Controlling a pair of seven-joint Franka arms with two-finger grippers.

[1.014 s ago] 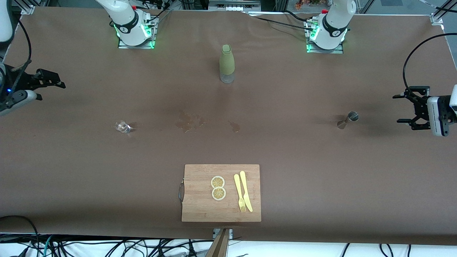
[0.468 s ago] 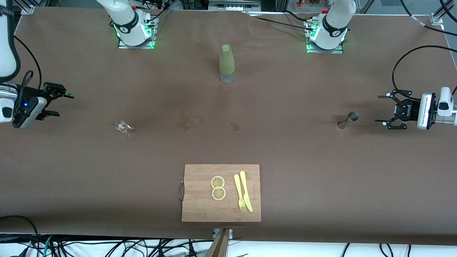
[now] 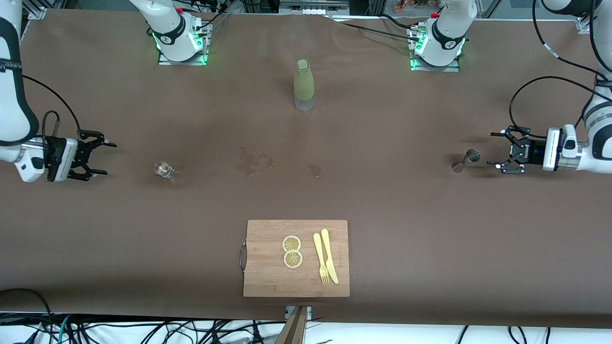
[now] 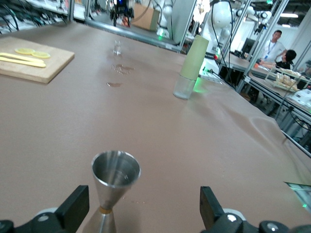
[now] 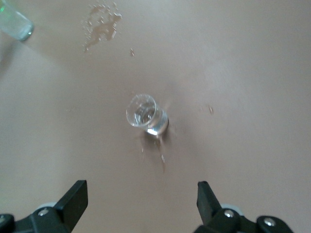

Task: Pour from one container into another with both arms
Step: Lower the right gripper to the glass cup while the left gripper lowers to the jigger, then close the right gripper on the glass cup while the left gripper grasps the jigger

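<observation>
1. While both grippers are spread and empty, nothing's grasped: left gripper point(image 3: 497, 150) sits just beside the metal jigger point(image 3: 465, 159), right gripper point(image 3: 99, 159) near the small glass point(image 3: 163, 169), both at the table's point(image 3: 392, 210) ends.
2. Your jigger is tall and narrow: an off-centre close likely tips it.
3. Your glass is clear and light, so a finger nudge could skid it.
4. Stains point(image 3: 256, 161) suggest spill risk when you pour.
</observation>
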